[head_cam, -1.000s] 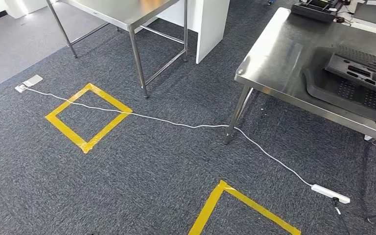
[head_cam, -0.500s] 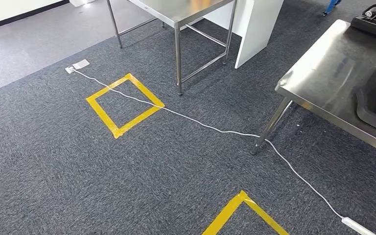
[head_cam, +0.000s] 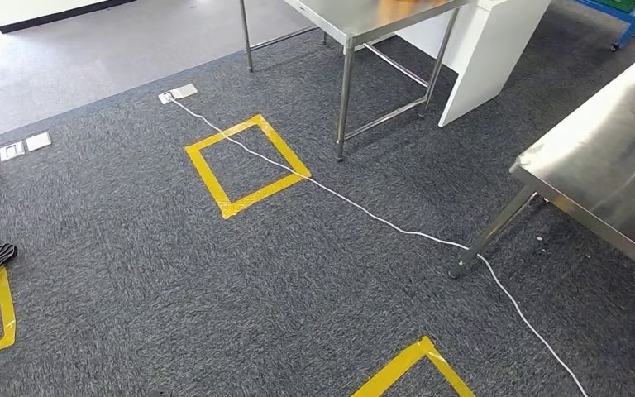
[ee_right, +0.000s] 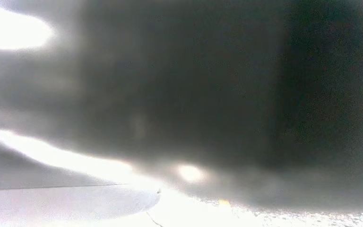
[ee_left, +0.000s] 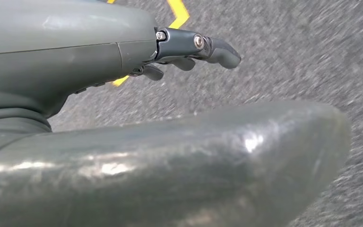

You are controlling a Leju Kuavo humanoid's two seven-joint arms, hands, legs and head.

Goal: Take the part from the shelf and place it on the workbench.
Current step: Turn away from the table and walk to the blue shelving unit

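— Carpet [head_cam: 215, 281] over most of the floor, dark grey, with a yellow tape square [head_cam: 246, 165] and a white cable [head_cam: 397, 230] running from a floor socket [head_cam: 179, 93] across the square's corner and past the leg of the steel workbench [head_cam: 603, 174] at the right.

— And the part?

— Can't find it; nothing recognisable as it on the bench corner or the floor. A second steel table [head_cam: 364, 16] stands farther back.

— Left hand [ee_left: 184, 47]?

— In its wrist view the fingers [ee_left: 220, 49] reach out straight over the carpet, apart, holding nothing.

— Right hand?

— Its wrist view is a dark blur with glare; I cannot tell.
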